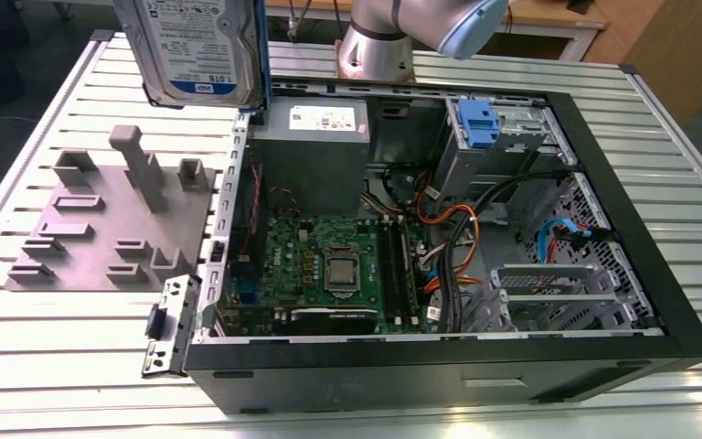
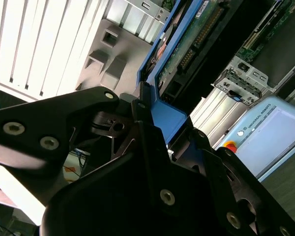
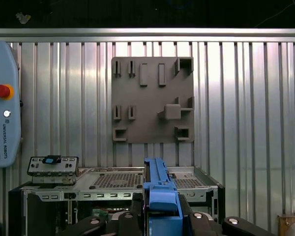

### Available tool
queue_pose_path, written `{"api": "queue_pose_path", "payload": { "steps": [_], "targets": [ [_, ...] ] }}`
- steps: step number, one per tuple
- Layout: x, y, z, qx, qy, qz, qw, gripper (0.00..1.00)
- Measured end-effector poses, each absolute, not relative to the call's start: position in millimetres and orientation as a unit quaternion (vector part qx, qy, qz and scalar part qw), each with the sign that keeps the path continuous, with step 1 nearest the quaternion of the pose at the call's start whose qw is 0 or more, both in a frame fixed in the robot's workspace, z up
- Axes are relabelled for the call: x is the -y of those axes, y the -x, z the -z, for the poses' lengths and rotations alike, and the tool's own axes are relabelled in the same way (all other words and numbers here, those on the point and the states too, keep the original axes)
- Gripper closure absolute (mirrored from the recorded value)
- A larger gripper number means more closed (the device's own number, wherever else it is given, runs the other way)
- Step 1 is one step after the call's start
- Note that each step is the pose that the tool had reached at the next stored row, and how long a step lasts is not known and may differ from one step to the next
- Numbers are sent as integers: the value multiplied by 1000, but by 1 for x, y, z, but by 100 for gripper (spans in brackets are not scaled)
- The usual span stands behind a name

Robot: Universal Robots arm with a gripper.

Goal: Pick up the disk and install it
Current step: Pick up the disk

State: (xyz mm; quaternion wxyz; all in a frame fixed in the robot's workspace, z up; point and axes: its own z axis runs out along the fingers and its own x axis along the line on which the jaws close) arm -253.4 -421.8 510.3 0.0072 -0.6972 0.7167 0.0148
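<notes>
Holding disk (image 1: 201, 46) aloft at far left above the slatted table (image 1: 693, 183); its top cut off in exterior view.
Open computer case (image 1: 643, 274) near; fixture plate (image 1: 95, 229) left of it; gripper (image 3: 160, 219) clenched on disk's blue bracket (image 3: 160, 189), contact partly hidden.

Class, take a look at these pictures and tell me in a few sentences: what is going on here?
The arm has the disk lifted in the air, clear of the table. Its claw is shut on the disk's blue bracket, seen in both wrist views. Below lie a grey fixture plate and an open computer case. The disk is not yet installed in the case.
</notes>
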Motion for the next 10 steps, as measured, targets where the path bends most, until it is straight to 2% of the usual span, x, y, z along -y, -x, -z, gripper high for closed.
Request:
{"api": "queue_pose_path", "payload": {
  "steps": [10],
  "targets": [
    [429,239,-510,-717,697,-15,7,63]
  ]
}}
